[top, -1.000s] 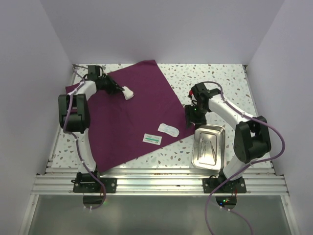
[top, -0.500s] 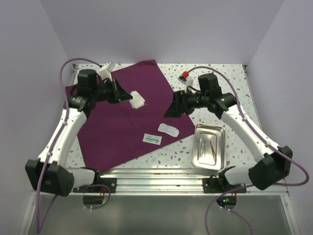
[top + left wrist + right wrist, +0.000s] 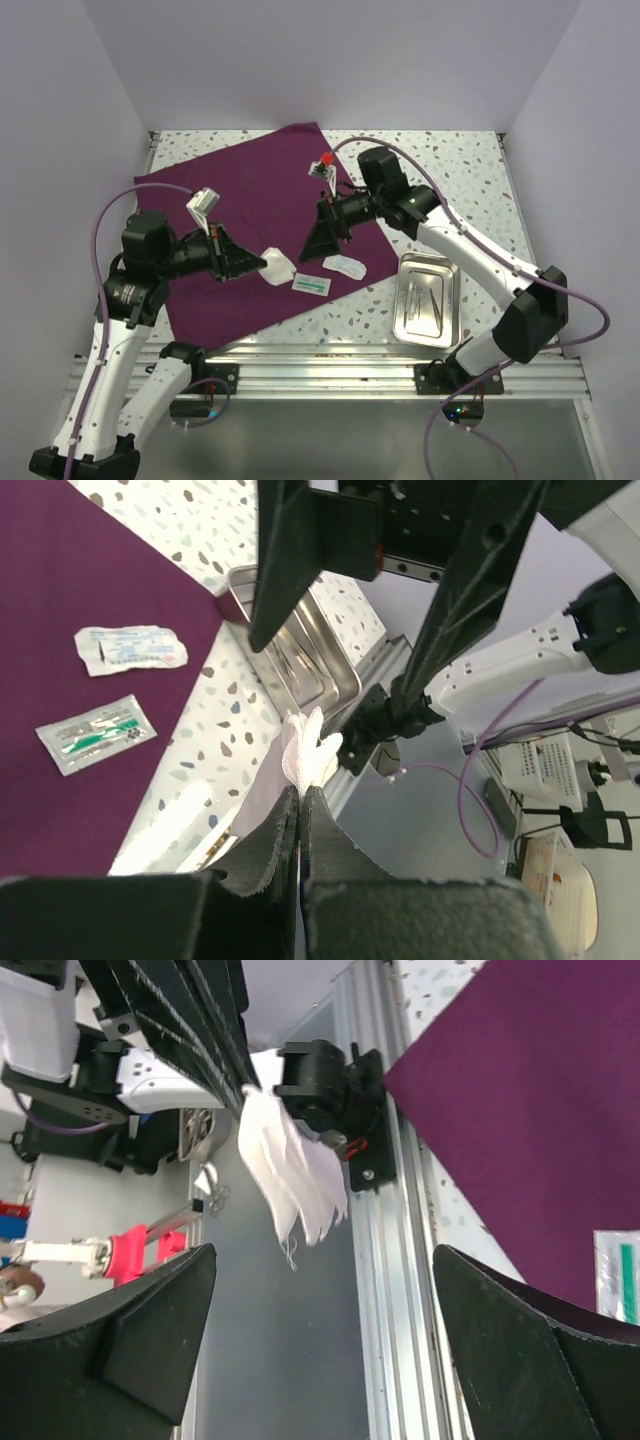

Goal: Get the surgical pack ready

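Observation:
The maroon cloth (image 3: pixel 250 215) lies spread flat on the table. My left gripper (image 3: pixel 262 266) hovers over its near part, shut on a white gauze pad (image 3: pixel 279 267) that sticks out past the fingertips (image 3: pixel 288 810). In the left wrist view the gauze pad (image 3: pixel 307 755) fans out above the pinch. My right gripper (image 3: pixel 318 250) stands open just right of the gauze, facing it; in its own view the gauze (image 3: pixel 290 1175) hangs ahead of its spread fingers (image 3: pixel 150 1330). The steel tray (image 3: pixel 450 300), holding thin instruments, sits off the cloth at the right.
Two small packets lie on the cloth's near right corner: a green-printed one (image 3: pixel 312 284) and a white one (image 3: pixel 344 265). White walls enclose the table on three sides. The aluminium rail (image 3: pixel 320 375) runs along the near edge.
Both arms swung in toward the middle. The left one carried the gauze from the cloth's far part to its near part. The right gripper opened wide and moved left over the cloth.

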Tool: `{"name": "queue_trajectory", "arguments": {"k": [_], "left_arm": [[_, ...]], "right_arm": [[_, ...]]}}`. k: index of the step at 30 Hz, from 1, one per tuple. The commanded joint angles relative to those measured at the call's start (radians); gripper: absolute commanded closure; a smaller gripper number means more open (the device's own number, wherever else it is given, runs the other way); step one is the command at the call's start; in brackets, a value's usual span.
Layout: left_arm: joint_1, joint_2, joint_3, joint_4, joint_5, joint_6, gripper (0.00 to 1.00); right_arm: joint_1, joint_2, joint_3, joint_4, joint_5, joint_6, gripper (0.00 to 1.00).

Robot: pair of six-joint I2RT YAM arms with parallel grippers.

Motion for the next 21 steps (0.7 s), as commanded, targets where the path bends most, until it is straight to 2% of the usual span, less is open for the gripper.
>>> {"name": "queue_trajectory", "arguments": {"k": [1, 4, 11, 15, 18, 19, 21], "left_arm": [[-0.004, -0.04, -0.009, -0.044, 0.077, -0.029, 1.0], [-0.004, -0.054, -0.011, -0.045, 0.079, -0.05, 1.0], [-0.005, -0.058, 0.0, -0.039, 0.079, -0.082, 1.0], [-0.004, -0.058, -0.012, -0.037, 0.067, -0.084, 1.0], [-0.004, -0.046, -0.018, -0.031, 0.062, -0.081, 1.0], [-0.005, -0.036, -0.017, -0.027, 0.062, -0.079, 1.0], [-0.004, -0.022, -0.011, -0.025, 0.053, -0.073, 1.0]], "right_arm": [[0.05, 0.054, 0.096, 0.054, -0.055, 0.008, 0.08], [0.116, 0.099, 0.136, 0.049, -0.058, 0.01, 0.11], [0.179, 0.146, 0.137, 0.072, -0.063, 0.017, 0.14], [0.199, 0.155, 0.142, 0.089, -0.058, 0.031, 0.21], [0.201, 0.14, 0.114, 0.111, -0.051, 0.054, 0.37], [0.201, 0.137, 0.102, 0.106, -0.047, 0.051, 0.61], [0.199, 0.137, 0.098, 0.076, -0.032, 0.043, 0.9]]}}
